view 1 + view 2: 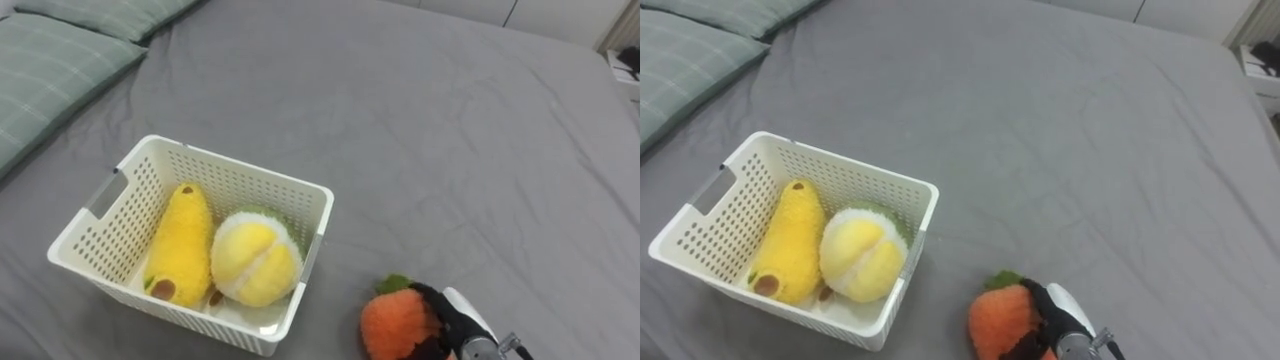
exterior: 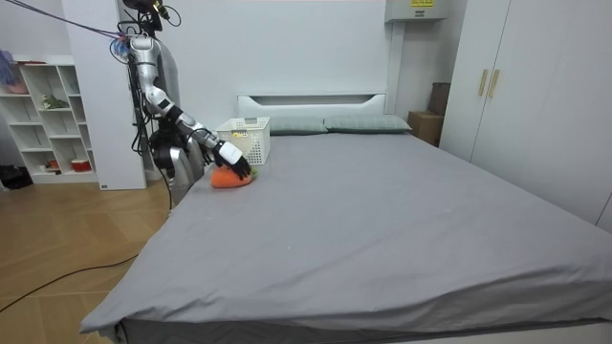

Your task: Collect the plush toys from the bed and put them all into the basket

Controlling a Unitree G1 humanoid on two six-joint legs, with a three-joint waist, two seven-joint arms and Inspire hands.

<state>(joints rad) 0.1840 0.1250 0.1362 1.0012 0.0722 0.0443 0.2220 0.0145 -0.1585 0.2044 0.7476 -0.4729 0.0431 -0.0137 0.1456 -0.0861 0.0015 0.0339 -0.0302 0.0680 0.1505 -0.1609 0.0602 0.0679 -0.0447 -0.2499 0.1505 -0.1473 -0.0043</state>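
The grey bed (image 1: 450,130) takes up nearly all of the eye views. Its sheet lies flat and bare ahead of the fingers and out to their right, a wide open stretch. In the room view the robot stands at the bed's long side near the headboard (image 2: 311,98), on the room view's left. One arm reaches across that side edge. The rest of the mattress runs unoccupied toward the foot.

Two pale green pillows (image 1: 50,60) lie far ahead and to the left of the fingers, at the head end, well apart from the hand.

The white slatted basket (image 1: 110,235) sits on the sheet to the left of the fingers and a little ahead. Its nearest corner is close to the hand, with a strip of bare sheet between. Inside, a long yellow banana toy (image 1: 180,240) lies along the side farther from the fingers. A round yellow toy (image 1: 255,260) with a green rim fills the side closer to them. The two touch.

The orange toy (image 1: 395,322), with a green leaf on top, is at the near edge of the bed. The right hand (image 1: 468,312) is still open at it, its dark fingers (image 1: 430,298) curled over the toy's right side. The toy rests on the sheet.
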